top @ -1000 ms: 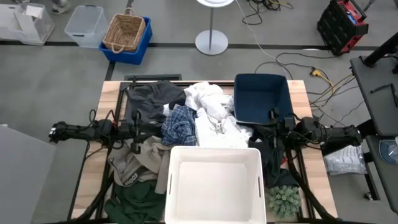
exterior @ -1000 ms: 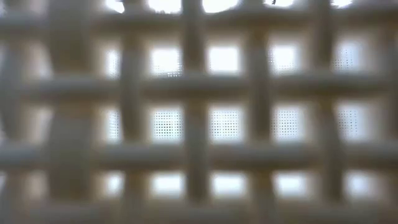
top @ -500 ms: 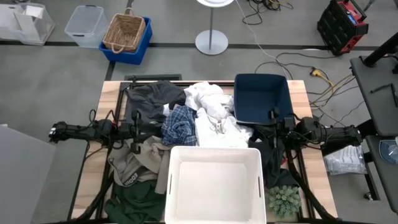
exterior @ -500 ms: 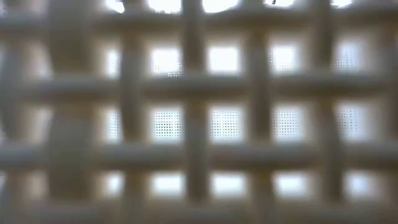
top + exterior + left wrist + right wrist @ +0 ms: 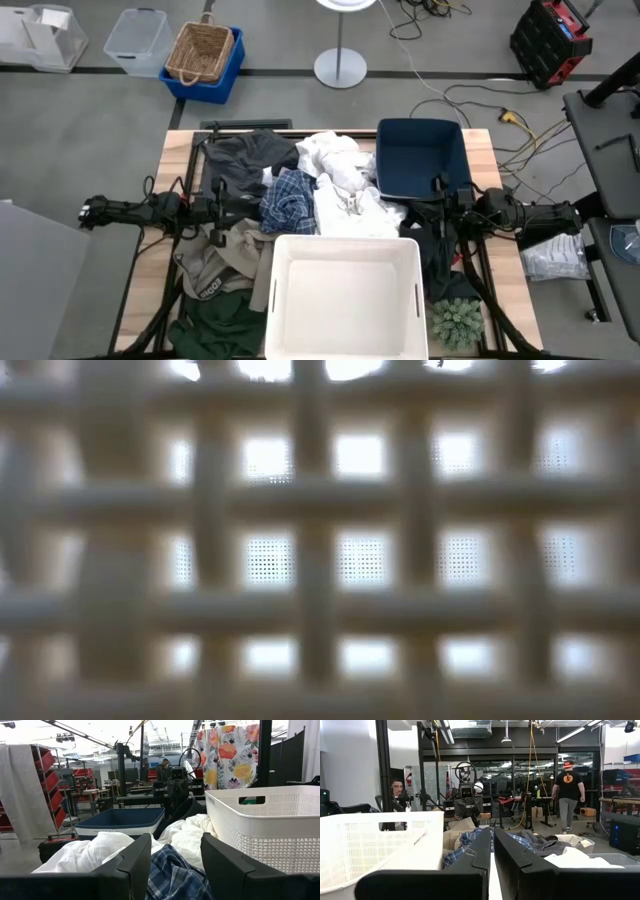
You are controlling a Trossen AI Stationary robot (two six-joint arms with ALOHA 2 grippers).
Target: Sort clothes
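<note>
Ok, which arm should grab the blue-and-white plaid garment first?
Probably left: the left hand is open, facing the blue-and-white plaid fabric garment directly. The right hand looks nearly shut, beyond the white pile.

floor: grey [image 5: 90, 130] | wicker basket [image 5: 203, 50] | lamp base [image 5: 340, 68] | floral curtain [image 5: 231, 755]

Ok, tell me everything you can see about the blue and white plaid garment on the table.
The plaid garment is soft woven cloth in a blue-and-white check, lying crumpled in a heap near the table's middle. It lies against the white clothes on one side and the dark grey garment on the other, just behind the white bin. The left tool points at it, fingers open, with the cloth showing between them, not gripped.
</note>
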